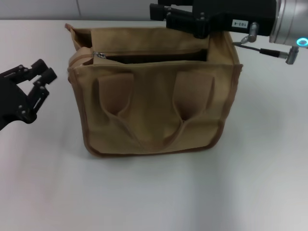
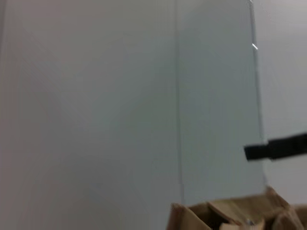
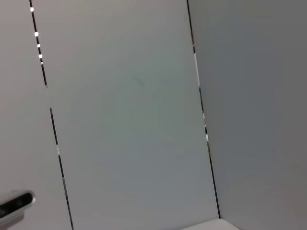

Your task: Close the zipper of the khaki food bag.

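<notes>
The khaki food bag [image 1: 154,110] stands upright in the middle of the white table, its two loop handles hanging down the front. The zipper [image 1: 154,57] along its top is open, showing a dark gap, and the silver pull tab [image 1: 99,55] sits at the bag's left end. My left gripper [image 1: 34,77] is nearly closed and empty, left of the bag and apart from it, about level with the pull tab. My right gripper [image 1: 159,10] hovers over the bag's back right edge, pointing left. The bag's top edge [image 2: 230,215] also shows in the left wrist view.
The white table [image 1: 154,192] stretches in front of the bag and to both sides. A grey panelled wall [image 3: 124,115] stands behind it. A black bar of the right arm [image 2: 278,147] shows in the left wrist view above the bag.
</notes>
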Tool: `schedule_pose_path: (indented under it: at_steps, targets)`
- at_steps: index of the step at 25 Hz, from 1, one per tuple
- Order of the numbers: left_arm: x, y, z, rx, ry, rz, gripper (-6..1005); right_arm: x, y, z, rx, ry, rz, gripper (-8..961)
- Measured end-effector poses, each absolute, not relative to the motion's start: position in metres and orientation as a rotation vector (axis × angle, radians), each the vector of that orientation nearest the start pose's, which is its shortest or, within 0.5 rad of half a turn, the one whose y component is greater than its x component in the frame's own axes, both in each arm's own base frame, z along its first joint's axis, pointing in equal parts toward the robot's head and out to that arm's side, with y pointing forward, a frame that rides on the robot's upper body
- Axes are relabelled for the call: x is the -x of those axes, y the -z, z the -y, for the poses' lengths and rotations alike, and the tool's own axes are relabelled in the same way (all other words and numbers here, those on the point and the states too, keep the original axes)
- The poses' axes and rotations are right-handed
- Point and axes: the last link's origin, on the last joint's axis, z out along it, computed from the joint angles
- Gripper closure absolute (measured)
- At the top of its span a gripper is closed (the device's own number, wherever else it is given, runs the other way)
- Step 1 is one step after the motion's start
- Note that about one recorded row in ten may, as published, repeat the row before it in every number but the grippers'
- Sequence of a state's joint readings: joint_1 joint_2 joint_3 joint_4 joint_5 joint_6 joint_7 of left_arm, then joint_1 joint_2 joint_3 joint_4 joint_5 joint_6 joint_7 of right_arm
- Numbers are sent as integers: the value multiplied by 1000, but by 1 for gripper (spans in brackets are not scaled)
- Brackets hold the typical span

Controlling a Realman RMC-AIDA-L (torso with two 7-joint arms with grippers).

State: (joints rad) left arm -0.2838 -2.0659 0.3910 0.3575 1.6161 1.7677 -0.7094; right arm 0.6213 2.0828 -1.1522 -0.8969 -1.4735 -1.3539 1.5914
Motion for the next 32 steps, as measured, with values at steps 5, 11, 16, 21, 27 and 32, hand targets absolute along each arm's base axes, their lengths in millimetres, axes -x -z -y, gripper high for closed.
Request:
schedule_pose_path:
  at_steps: [5,11,16,21,27,32]
  targets:
    - [312,-41,-269,2232,962,229,743,-134,-1,-373,2709,-1072,-390,532]
    - [304,-33,-285,2276,924,204,567,-141,1,-368,2705,-1116,-422,532]
    - [300,-37,-292,2175,991,228,456,-145,3,-366,2690,-1158,-426,532]
    - [301,-45,-293,2087,1038,258,435,-148,4,-365,2682,-1162,-422,532]
    - [301,-37,-292,2111,1037,266,443,-145,3,-367,2677,-1176,-410,532]
    - [301,-35,-289,2111,1025,225,543,-145,3,-367,2674,-1181,-409,532]
